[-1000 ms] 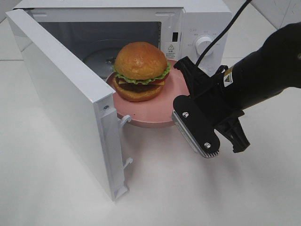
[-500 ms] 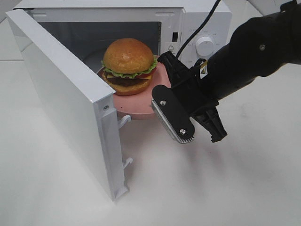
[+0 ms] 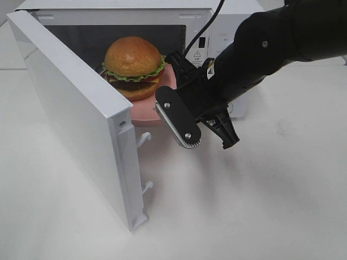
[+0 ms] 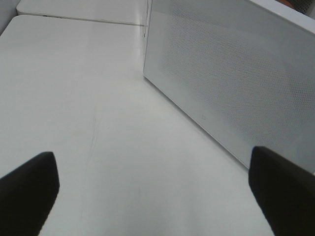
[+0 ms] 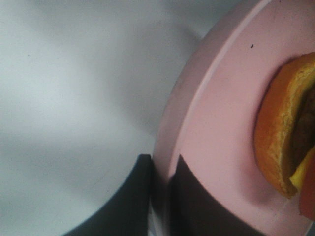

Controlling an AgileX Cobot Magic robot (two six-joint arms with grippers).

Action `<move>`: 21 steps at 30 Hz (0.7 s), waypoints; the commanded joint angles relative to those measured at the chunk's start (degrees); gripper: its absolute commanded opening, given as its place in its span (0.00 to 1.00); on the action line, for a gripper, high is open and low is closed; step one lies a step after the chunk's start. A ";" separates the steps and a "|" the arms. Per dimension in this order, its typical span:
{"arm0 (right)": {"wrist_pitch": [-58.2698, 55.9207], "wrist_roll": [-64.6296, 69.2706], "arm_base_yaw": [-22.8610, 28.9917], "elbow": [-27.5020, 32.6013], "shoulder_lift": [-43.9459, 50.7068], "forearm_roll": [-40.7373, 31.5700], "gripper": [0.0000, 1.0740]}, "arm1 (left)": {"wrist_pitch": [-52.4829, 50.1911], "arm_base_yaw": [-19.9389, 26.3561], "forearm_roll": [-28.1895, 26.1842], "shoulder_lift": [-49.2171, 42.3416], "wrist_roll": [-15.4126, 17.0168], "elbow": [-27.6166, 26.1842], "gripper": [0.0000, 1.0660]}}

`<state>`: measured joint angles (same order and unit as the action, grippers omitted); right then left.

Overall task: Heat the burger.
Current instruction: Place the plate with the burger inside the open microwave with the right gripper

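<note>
**Inspector:** State the position of the burger (image 3: 133,65).

**Assessor:** Upper centre-left of the overhead frame, upright on the pink plate (image 3: 142,112), in the mouth of the microwave (image 3: 227,16). One second ago the plate sat lower and further right in the frame, forward of the opening. It has since moved up and left, in behind the open door (image 3: 70,108). The bun now shows against the dark cavity.

**Inspector:** And the right gripper (image 3: 169,86)?

**Assessor:** Clamped on the plate's near-right rim. The right wrist view confirms it: one dark finger (image 5: 135,196) under the edge and one on top, with the rim pinched between them and the burger's lower bun (image 5: 280,128) further in on the plate.

**Inspector:** The left gripper (image 4: 155,196)?

**Assessor:** Spread wide and carrying nothing. Its fingers are at the lower corners of its own view, over bare table (image 4: 98,123), facing the outer side of the door.

**Inspector:** What does this mean for the task?

**Assessor:** In my judgement, loading is under way but not finished. The plate's front edge appears to project past the sill. I cannot tell whether the plate is resting on the cavity floor or hanging from the grip. What remains is to seat it, release it, shut the door and set the controls. The main risk is tilting the plate on a one-sided rim pinch.
</note>
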<state>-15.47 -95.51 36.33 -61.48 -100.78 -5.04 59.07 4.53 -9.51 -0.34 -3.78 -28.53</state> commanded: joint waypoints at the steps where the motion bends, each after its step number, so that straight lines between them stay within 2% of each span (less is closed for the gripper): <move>1: 3.84 1.78 -0.11 -2.41 -0.34 0.23 0.00 | -0.11 0.11 -0.17 -0.97 0.23 0.11 0.94; 6: 3.55 5.16 -0.11 -5.96 -3.21 2.69 0.00 | -0.11 0.11 -0.17 -0.97 0.23 0.11 0.94; 21: 2.46 5.56 -0.11 -14.27 -10.54 3.21 0.00 | -0.11 0.11 -0.17 -0.97 0.23 0.11 0.94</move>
<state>-15.87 -90.87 36.38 -73.40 -110.98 -2.29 59.07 4.53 -9.51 -0.34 -3.78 -28.53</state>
